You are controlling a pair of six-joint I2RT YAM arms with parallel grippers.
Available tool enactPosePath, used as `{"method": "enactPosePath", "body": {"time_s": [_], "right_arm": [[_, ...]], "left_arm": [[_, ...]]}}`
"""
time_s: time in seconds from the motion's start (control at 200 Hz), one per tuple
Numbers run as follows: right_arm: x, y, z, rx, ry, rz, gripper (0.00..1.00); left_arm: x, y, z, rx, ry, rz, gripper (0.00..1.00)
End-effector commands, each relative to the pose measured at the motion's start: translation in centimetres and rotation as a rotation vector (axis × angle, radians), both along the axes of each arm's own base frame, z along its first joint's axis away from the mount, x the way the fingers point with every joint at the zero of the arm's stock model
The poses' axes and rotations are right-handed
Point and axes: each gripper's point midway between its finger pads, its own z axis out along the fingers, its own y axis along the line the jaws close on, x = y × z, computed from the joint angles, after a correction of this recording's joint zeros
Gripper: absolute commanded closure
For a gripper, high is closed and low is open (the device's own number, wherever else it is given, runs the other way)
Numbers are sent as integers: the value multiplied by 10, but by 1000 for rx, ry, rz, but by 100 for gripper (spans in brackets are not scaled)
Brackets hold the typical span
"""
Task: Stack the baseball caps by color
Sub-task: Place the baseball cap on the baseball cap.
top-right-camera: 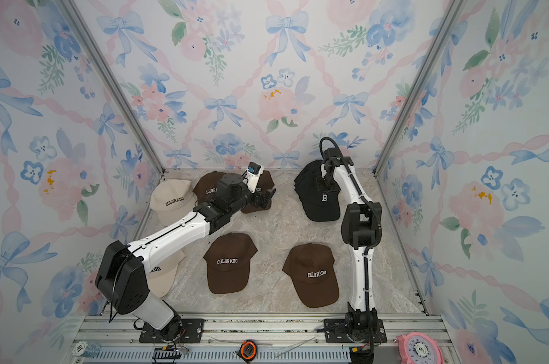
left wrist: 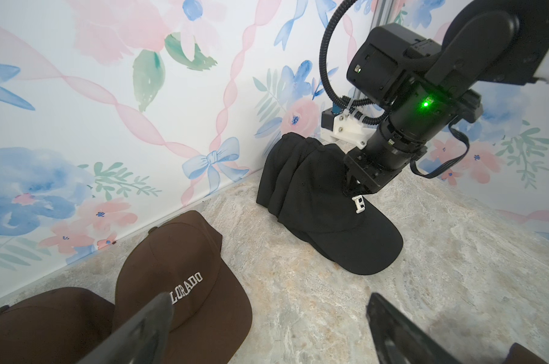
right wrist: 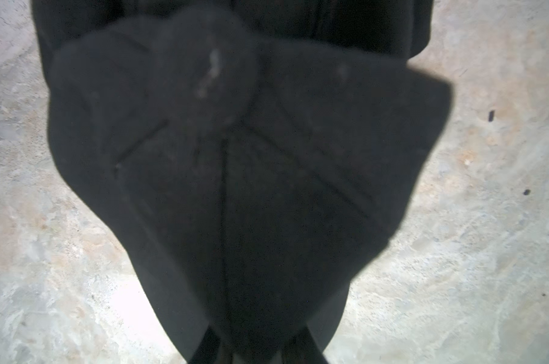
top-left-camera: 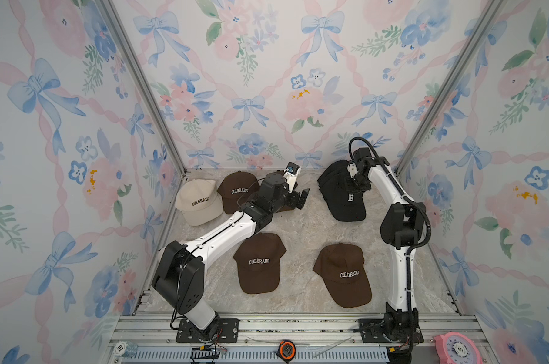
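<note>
A pile of black caps with a white "B" lies at the back right. My right gripper presses down on the top cap's crown. Its fingertips stand slightly apart with black fabric between them, and the grip is unclear. My left gripper hangs open above a brown cap at the back, beside another brown cap. Two more brown caps lie at the front. One cream cap sits at the back left. A second cream cap is partly hidden under the left arm.
Floral walls close in the marble table on three sides. On the front rail lie a tape measure, a pink dial and a roll of chips.
</note>
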Motion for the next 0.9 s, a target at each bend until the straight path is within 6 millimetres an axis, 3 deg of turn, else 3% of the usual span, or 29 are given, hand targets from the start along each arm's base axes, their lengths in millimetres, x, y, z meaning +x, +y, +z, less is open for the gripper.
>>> {"method": "enactPosePath", "body": {"time_s": [0.0,0.59,0.895], "right_arm": [[-1,-10,-17,-20,33,-34,77],[-15,-51,-37,-26,67,-115,79],[-22,-80,-35,-30,61,-161,79]], "left_arm": [[2,0,8,-1,-18,-8,2],[1,1,15,-22,-19,-4,2],[1,-1,22,-26,-24,-12,2]]}}
